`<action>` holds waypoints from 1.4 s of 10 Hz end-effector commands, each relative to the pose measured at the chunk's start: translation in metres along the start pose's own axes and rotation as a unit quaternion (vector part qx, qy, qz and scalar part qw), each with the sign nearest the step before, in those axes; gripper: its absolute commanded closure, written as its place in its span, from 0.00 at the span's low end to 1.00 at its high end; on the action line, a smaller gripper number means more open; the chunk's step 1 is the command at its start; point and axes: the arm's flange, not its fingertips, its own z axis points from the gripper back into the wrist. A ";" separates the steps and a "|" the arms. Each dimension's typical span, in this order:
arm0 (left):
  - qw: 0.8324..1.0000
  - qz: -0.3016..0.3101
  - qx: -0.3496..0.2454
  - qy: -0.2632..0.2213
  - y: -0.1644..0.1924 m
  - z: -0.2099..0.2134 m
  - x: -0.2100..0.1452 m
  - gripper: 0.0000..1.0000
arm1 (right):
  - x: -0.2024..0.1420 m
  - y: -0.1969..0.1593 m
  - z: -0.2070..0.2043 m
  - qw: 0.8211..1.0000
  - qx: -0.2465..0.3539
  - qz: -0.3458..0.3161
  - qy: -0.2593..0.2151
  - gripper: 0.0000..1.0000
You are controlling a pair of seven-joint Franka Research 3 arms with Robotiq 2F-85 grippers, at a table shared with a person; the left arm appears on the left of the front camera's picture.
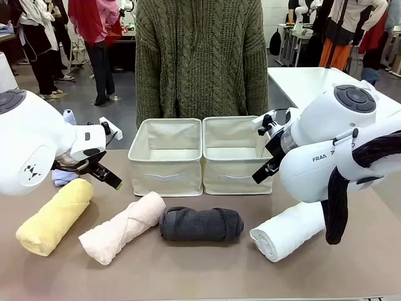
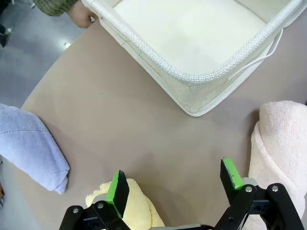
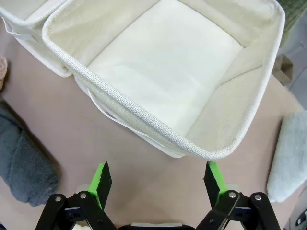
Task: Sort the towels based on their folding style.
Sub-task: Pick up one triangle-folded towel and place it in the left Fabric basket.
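Surface [image 1: 207, 269], near edge: yellow roll [image 1: 55, 216], pink roll [image 1: 122, 227], grey roll [image 1: 201, 224] and white roll [image 1: 289, 229] are lying in a row, left to right.
Toward far edge: left bin [image 1: 166, 157] and right bin [image 1: 233, 155] are sitting side by side.
Left edge: blue fold [image 2: 31, 146] is lying behind the yellow roll.
Right edge: pale fold [image 3: 290, 155] is lying beside the right bin.
Left gripper [image 2: 175, 184] is hovering released between the yellow and pink rolls.
Right gripper [image 3: 158, 179] is hovering released before the right bin.
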 end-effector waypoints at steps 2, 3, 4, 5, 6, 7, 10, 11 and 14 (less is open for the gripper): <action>1.000 0.000 0.000 0.000 0.000 0.000 0.000 0.00 | 0.001 0.000 0.001 1.000 -0.001 0.000 -0.002 0.00; 1.000 0.000 0.000 0.000 0.000 0.000 0.000 0.00 | 0.001 0.000 0.001 1.000 -0.001 0.000 -0.002 0.00; 1.000 0.000 0.000 0.000 0.000 0.000 0.000 0.00 | 0.001 0.000 0.001 1.000 -0.001 0.000 -0.002 0.00; 1.000 0.000 0.000 0.000 0.000 0.000 0.000 0.00 | 0.001 0.000 0.001 1.000 -0.001 0.000 -0.002 0.00; 1.000 0.000 0.000 0.000 0.000 0.000 0.000 0.00 | 0.001 0.000 0.001 1.000 -0.001 0.000 -0.002 0.00; 1.000 0.000 0.000 0.000 0.000 0.000 0.000 0.00 | 0.000 0.000 0.000 1.000 0.000 0.000 0.000 0.00; 0.998 -0.032 0.058 0.006 0.023 0.131 0.052 0.00 | 0.057 -0.012 0.128 0.999 -0.030 -0.007 0.024 0.00; 0.996 -0.042 0.080 0.016 0.025 0.174 0.067 0.00 | 0.075 -0.011 0.169 0.999 -0.047 -0.004 0.013 0.00; 0.995 -0.039 0.091 0.003 0.032 0.244 0.084 0.00 | 0.100 -0.003 0.241 0.995 -0.097 -0.009 0.006 0.00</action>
